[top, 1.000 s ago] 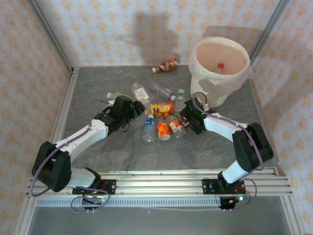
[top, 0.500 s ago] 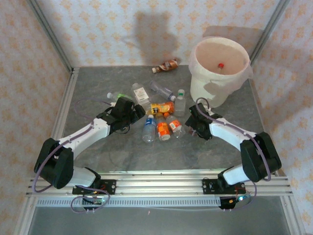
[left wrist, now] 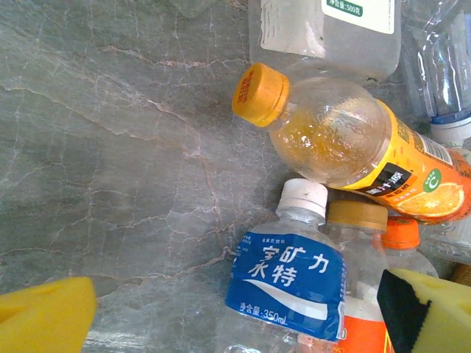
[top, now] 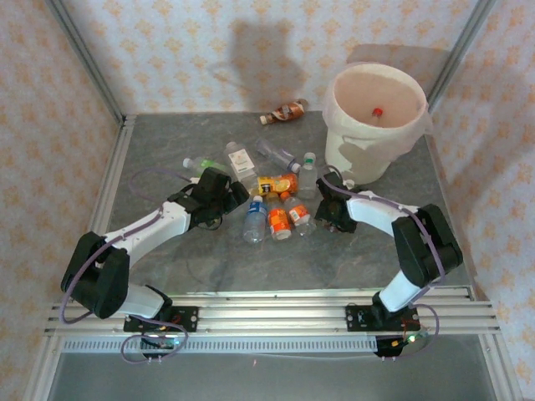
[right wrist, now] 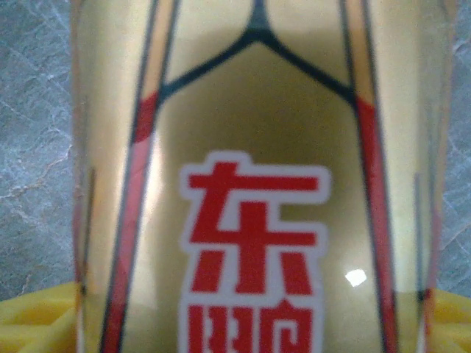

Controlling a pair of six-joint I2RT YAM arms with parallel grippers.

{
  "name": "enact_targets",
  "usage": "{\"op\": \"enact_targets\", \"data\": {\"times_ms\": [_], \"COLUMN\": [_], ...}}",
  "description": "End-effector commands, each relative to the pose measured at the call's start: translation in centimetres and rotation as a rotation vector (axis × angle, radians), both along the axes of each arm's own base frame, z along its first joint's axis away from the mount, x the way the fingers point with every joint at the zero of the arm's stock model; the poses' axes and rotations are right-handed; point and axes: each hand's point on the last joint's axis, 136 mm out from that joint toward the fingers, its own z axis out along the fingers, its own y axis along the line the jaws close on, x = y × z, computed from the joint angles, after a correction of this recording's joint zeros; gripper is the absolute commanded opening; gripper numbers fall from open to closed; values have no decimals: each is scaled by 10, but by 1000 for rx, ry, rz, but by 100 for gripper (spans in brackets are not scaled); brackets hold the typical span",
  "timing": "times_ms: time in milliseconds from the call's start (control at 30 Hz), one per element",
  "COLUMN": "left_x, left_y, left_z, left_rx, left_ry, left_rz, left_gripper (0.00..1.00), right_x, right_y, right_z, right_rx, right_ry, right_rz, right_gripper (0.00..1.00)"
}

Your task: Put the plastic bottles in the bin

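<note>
left gripper [left wrist: 235, 320] wide open, holding nothing; its yellow pads [left wrist: 44, 316] straddle the blue-label bottle [left wrist: 283, 279], which lies flat on the desk [left wrist: 110, 147]; that bottle's white cap butts against the orange-labelled bottle [left wrist: 360, 151] lying across in front; gold-capped bottle [left wrist: 357, 217] and orange-capped bottle [left wrist: 401, 234] are packed tight on its right side, just by the right-hand pad; white-label bottle [left wrist: 324, 29] lies beyond the orange-labelled bottle, touching it

right gripper [right wrist: 243, 323] partly closed and closing, nothing lifted; red-lettered bottle [right wrist: 254, 184] sits between its pads, right up at the camera, one pad at each flank; can't tell if they press on it

overhead: these bottles form one pile mid-desk, between the two grippers; bin [top: 368, 152] upright at far right, just beyond the right gripper, well apart from the left gripper; small red-capped item [top: 378, 111] inside it; brown bottle [top: 284, 111] alone at the far wall; greenish bottle [top: 196, 164] just beyond the left wrist
</note>
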Motion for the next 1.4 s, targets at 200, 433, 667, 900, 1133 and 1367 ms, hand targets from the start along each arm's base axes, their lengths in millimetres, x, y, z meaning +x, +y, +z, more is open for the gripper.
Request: {"op": "enact_targets", "data": {"times_ms": [200, 433, 667, 900, 1133, 1367], "left_x": [7, 10, 12, 17, 25, 26], "left_y": [5, 2, -3, -11, -15, -14], "left_z": [8, 8, 8, 7, 9, 12], "left_rx": [-7, -8, -33, -53, -111, -113], "left_ry": [-41, -39, -50, -43, -80, -84], "left_rz": [41, 29, 20, -1, 39, 49], "left_gripper": [100, 100, 100, 100, 100, 100], "right_x": [-12, -15, -8, 2, 10, 39], "right_y": [-10, 9, 40, 71, 97, 107], "right_z": [24, 50, 99, 154, 206, 260], "right_rx": [8, 107, 237, 343, 442, 415], "right_ry": [-87, -155, -313, -459, -566, -702], "right_rz": [48, 168, 351, 518, 625, 655], "right_gripper": [55, 51, 48, 48, 48, 48]}}
